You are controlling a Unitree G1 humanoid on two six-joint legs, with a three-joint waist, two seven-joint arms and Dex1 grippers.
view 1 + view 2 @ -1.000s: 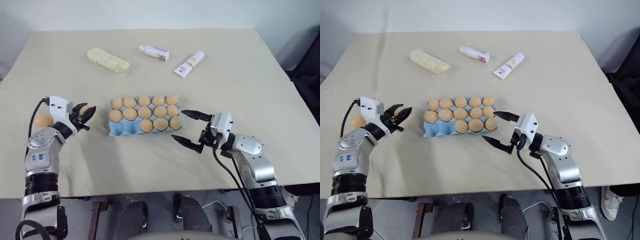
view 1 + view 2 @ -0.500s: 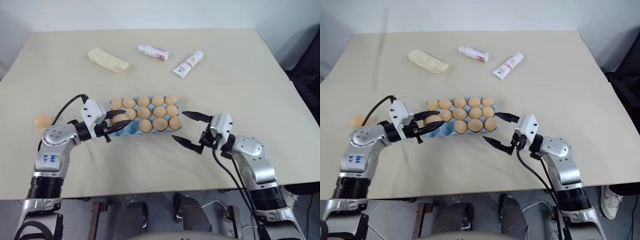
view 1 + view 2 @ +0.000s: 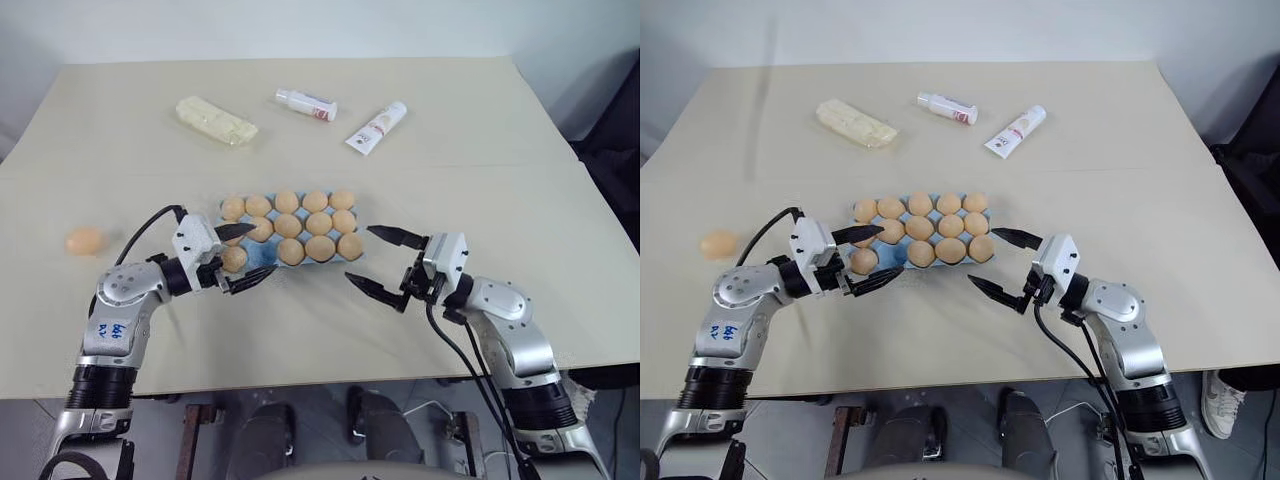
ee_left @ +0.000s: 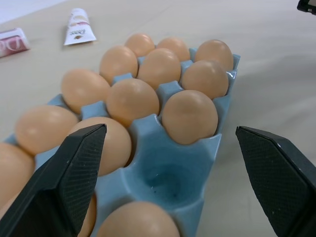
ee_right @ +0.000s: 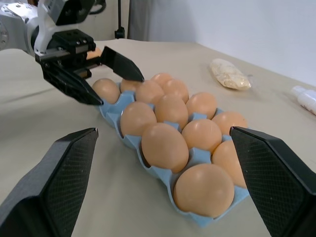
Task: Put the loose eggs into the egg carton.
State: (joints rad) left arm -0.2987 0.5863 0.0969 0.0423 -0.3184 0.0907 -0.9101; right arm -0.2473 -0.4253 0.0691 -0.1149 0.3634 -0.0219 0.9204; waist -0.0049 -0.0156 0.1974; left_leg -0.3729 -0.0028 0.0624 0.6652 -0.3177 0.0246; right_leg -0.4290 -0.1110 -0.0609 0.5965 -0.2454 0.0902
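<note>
My left gripper (image 3: pixel 243 256) stands wide apart around an egg (image 3: pixel 234 259) sitting at the left end of the egg carton (image 3: pixel 262 256). My right gripper (image 3: pixel 385 263), also apart, waits just right of it. One loose egg (image 3: pixel 85 240) lies far left of the carton. If I pull back carelessly, a finger may knock the tray.

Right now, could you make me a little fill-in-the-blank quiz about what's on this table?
1. The egg carton still has exactly ____ empty cup, in its front row.
2. One loose egg lies on the table, off to the robot's ____ of the carton.
3. The left pincer is ____, its fingers either side of the egg at the carton's near-left corner.
4. The right pincer is open and holds ____.

Missing words: one; left; open; nothing
</note>
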